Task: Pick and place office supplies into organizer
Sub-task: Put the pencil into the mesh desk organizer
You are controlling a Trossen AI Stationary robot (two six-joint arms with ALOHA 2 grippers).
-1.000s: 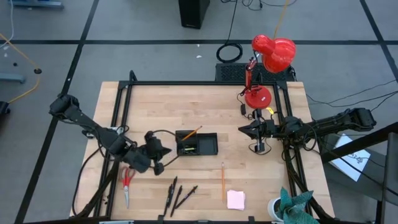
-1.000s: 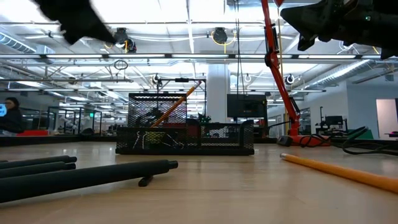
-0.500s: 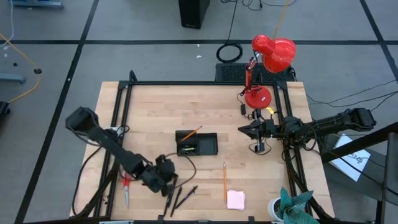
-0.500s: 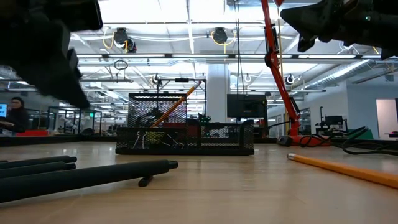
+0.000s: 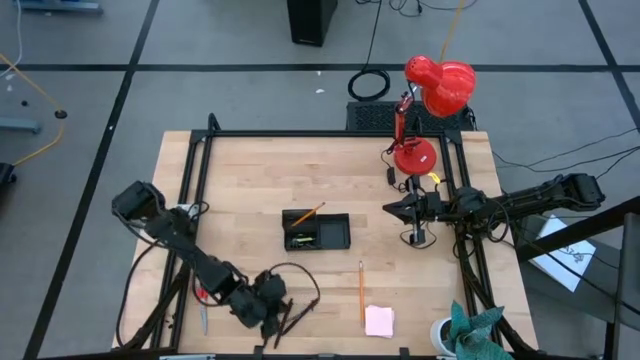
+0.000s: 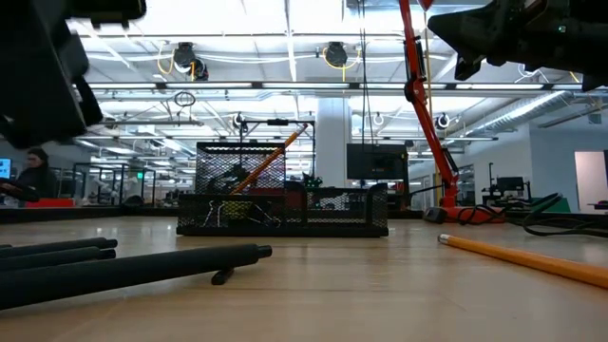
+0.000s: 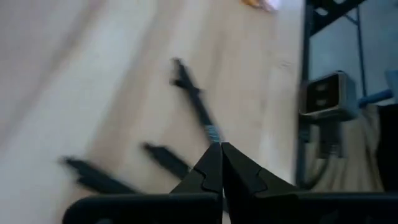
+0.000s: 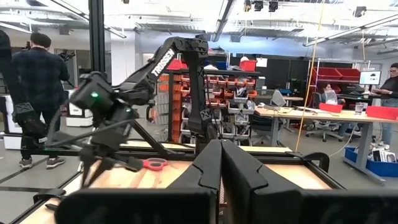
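- The left claw [image 5: 277, 318] is clenched, empty, right over the black pens [image 5: 290, 316] at the table's front edge.
- The right claw [image 5: 392, 209] is shut too, waiting near the lamp [image 5: 436, 90].
- The organizer [image 5: 318, 231] sits mid-table with a pencil [image 5: 308, 213] poking out.
- Another pencil [image 5: 361, 291] and the pink pad [image 5: 379, 320] lie nearby.

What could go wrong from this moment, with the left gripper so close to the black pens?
1. The left gripper is shut and low over the thin black pens. If it descends without opening, it may push or scatter them instead of grasping.
2. The pens lie close together, so it might catch two or miss the chosen one.
3. The red-handled scissors lie beside the left arm, which may sweep them.
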